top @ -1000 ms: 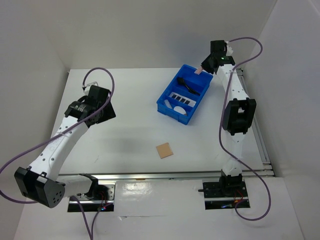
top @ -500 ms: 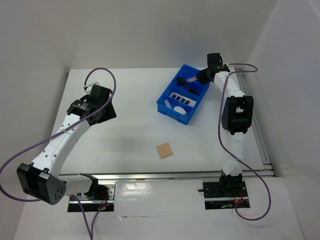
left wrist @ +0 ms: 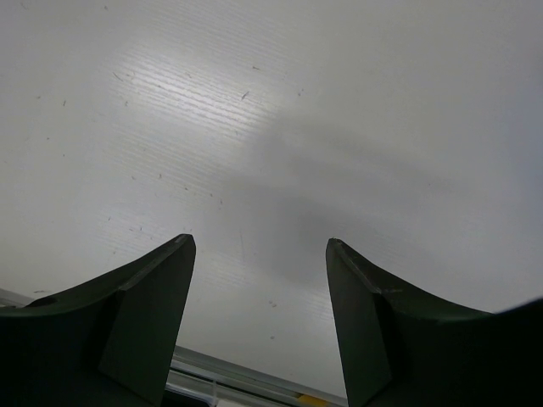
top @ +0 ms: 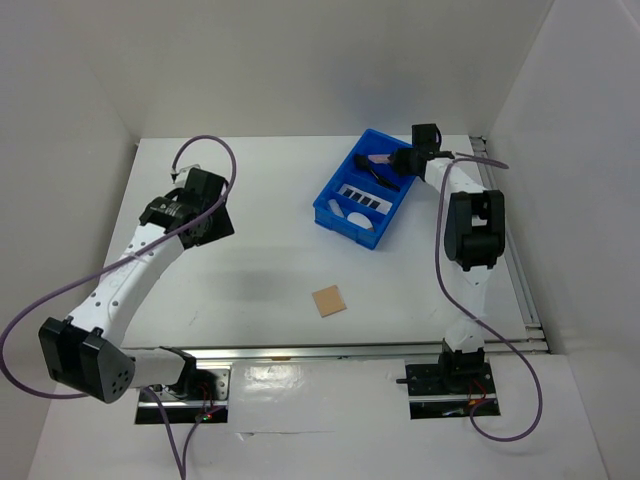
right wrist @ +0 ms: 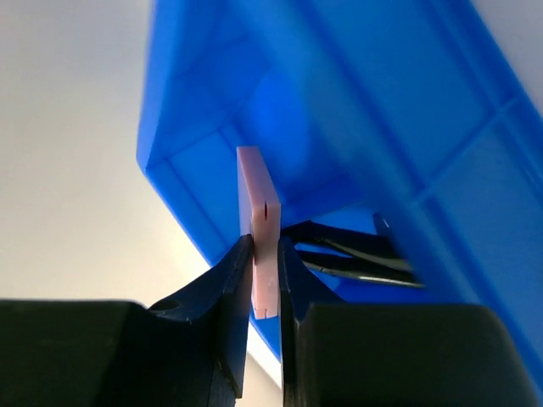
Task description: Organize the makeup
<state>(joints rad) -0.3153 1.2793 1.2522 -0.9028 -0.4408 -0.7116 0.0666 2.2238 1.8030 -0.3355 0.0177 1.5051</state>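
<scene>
Right gripper [right wrist: 263, 254] clamped a flat pink square pad [right wrist: 258, 199] over the blue plastic tray [top: 342, 224]; left gripper [left wrist: 260, 244], well left of it, gaped empty

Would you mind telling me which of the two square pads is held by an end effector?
The pink pad, pinched edge-on in the right end effector above the blue tray; the tan pad lies flat on the table, untouched.

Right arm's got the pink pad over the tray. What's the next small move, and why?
Probably ease the right gripper down a little and open it. Its jaws pinch the pink pad edge-on above the blue tray, near the black brushes, so releasing should drop it inside.
</scene>
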